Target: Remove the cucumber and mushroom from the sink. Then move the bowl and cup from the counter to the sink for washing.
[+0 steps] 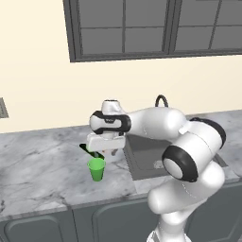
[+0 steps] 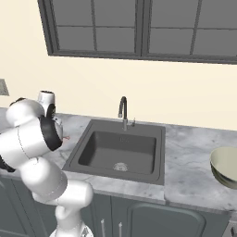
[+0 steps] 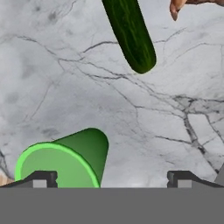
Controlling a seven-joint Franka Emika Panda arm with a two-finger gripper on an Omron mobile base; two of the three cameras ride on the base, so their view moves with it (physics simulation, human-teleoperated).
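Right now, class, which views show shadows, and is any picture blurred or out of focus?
Left base view: no shadow lies on the counter beside the cup. Right base view: the sink basin is evenly shaded. Hand view: the cucumber shows soft glossy highlights. All three are sharp, with no blur.

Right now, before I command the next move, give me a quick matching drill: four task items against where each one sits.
Items:
1. bright green tapered cup
2. slim dark green cucumber
3. wide pale beige bowl
4. dark grey rectangular sink

Places:
A. on the counter right of the basin
B. lying on the counter beyond the cup
C. empty, under the faucet
D. upright below the open gripper

Pairs: 1-D, 2-B, 3-A, 4-C
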